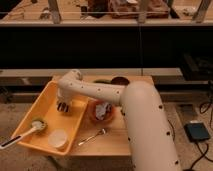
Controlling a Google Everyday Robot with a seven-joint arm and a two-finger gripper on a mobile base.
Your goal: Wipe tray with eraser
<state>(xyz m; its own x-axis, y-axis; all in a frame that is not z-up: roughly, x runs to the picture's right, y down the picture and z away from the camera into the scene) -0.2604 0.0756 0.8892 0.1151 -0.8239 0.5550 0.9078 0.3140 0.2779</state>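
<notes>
The yellow-orange tray (30, 117) sits on the left part of the wooden table. My white arm reaches in from the right, and my gripper (62, 106) points down into the tray's far half. It is shut on the eraser (63, 107), a small dark block that rests on or just above the tray floor. No other dark block shows in the tray.
In the tray's near half lie a white round cup (58, 138) and a white-handled brush (22, 136) with a greenish head. Right of the tray are a reddish-brown bowl (102, 111) with white contents, a fork (92, 136) and a dark dish (118, 80) at the back.
</notes>
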